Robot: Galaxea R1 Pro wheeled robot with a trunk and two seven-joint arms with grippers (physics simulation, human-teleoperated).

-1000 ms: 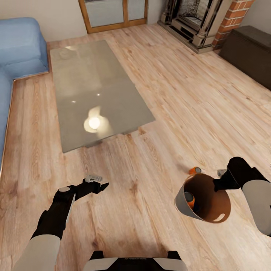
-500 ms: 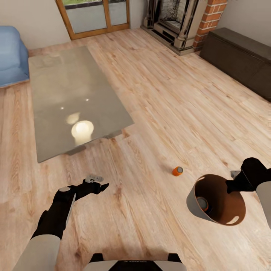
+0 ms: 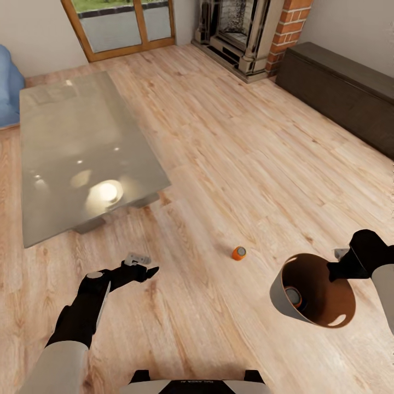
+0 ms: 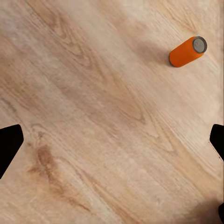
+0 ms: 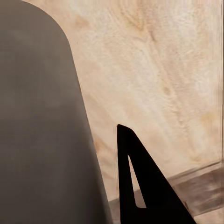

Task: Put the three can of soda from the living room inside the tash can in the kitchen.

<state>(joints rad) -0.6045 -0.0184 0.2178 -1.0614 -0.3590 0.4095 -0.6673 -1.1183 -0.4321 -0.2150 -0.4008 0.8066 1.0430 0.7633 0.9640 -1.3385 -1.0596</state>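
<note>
One orange can of soda (image 3: 238,253) stands upright on the wood floor, between my two arms; the left wrist view shows it too (image 4: 187,51), ahead of the fingers. Another can (image 3: 294,296) rests inside the grey trash can (image 3: 280,298), whose brown inside faces the head camera. My right gripper (image 3: 332,269) is shut on the bin's rim and holds it tilted above the floor; its grey wall (image 5: 42,130) stands beside one black finger (image 5: 140,186). My left gripper (image 3: 143,266) hangs open and empty over bare floor, left of the loose can.
The glass coffee table (image 3: 82,148) stands to the front left, with the blue sofa's edge (image 3: 8,93) beyond it. A brick fireplace (image 3: 246,33) and a dark low cabinet (image 3: 345,93) line the far right. A wood-framed glass door (image 3: 120,27) is at the back.
The whole view has swung, so table and sofa slid left. The loose can, earlier at the bin's rim, now stands apart from it. The left arm keeps its pose.
</note>
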